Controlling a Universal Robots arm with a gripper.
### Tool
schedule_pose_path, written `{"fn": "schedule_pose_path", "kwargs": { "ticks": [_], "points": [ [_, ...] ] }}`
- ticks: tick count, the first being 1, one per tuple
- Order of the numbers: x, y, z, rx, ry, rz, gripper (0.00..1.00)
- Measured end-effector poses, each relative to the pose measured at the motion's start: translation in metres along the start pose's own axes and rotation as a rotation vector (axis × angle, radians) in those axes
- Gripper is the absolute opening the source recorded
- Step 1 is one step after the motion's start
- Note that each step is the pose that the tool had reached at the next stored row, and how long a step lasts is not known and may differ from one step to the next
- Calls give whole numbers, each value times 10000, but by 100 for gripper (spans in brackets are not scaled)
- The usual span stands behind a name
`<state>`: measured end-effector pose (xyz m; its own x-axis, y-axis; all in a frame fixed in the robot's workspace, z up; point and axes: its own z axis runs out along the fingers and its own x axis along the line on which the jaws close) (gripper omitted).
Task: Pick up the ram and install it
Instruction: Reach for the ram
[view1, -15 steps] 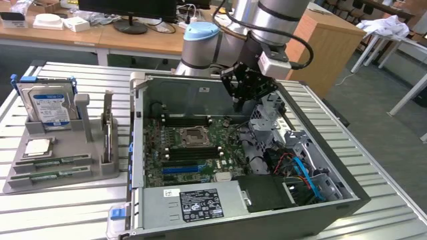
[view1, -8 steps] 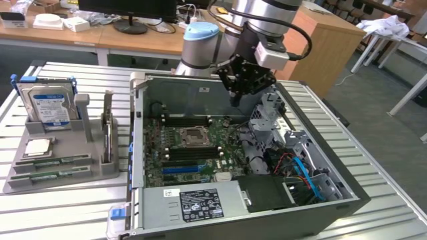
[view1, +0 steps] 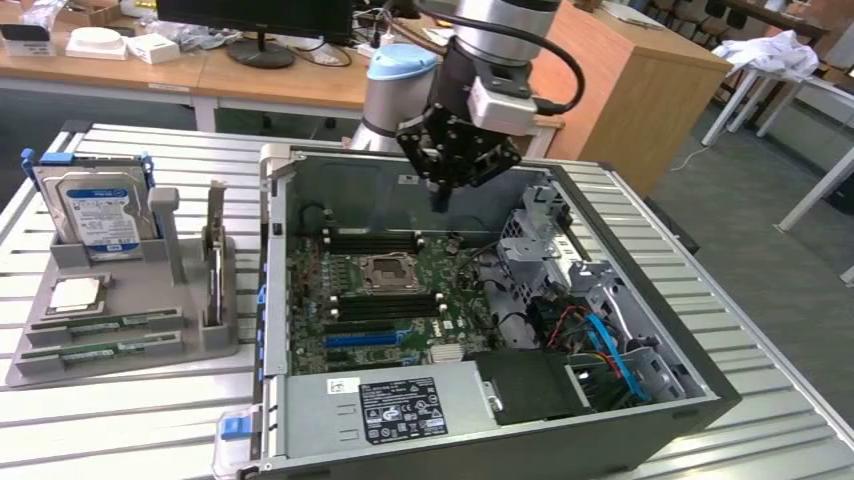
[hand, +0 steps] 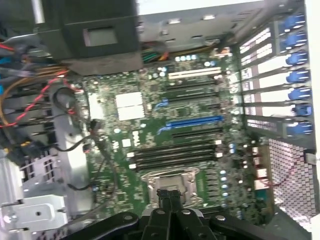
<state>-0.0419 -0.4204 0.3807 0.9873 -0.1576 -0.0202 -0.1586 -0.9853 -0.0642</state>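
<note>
Black gripper (view1: 438, 204), slim fingers pressed together, hangs above the green motherboard (view1: 318, 290); a flat ram (view1: 107, 324) lies in the grey tray (view1: 200, 337)

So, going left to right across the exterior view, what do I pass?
The hard drive standing in its holder → gripper → blue cables inside the computer case.

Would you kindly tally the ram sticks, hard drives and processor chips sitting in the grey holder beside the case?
ram sticks: 2
hard drive: 1
processor chip: 1
Total: 4
</note>
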Motion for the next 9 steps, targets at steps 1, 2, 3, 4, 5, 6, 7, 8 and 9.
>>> {"fn": "schedule_pose_path", "kwargs": {
  "ticks": [1, 2, 3, 4, 5, 6, 7, 8, 9],
  "points": [
    [-45, 7, 0, -1, 0, 1, 10],
    [-89, 14, 0, -1, 0, 0, 10],
    [-133, 21, 1, 0, 0, 0, 10],
    [-178, 29, 2, 0, 0, 0, 10],
    [-226, 36, 2, 0, 0, 0, 10],
    [-270, 43, 2, -1, 0, 0, 10],
    [-316, 51, 3, 0, 0, 0, 10],
    [-357, 57, 3, 0, 0, 0, 10],
    [-405, 65, 4, 0, 0, -1, 10]
  ]
}}
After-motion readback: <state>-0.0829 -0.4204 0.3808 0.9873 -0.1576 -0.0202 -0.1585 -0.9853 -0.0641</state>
